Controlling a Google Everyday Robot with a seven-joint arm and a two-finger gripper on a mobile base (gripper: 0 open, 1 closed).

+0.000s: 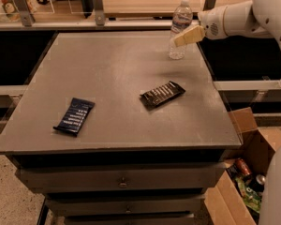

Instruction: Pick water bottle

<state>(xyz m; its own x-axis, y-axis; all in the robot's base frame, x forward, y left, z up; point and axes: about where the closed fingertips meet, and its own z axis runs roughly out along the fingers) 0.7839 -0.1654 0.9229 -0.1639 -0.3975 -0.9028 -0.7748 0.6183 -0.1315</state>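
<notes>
The water bottle [181, 18] is clear with a white cap and a pale label band. It stands upright near the far right corner of the grey table [117, 69]. My gripper [179, 40], tan at its tip, reaches in from the right on a white arm [239, 15] and sits at the bottle's mid-height, overlapping its right side. Part of the bottle's middle is hidden behind the gripper.
A black snack bar [162, 94] lies right of the table's middle. A dark blue packet [75, 116] lies at the front left. An open cardboard box [246, 172] with cans stands on the floor at the right. Rail posts [97, 3] stand behind the table.
</notes>
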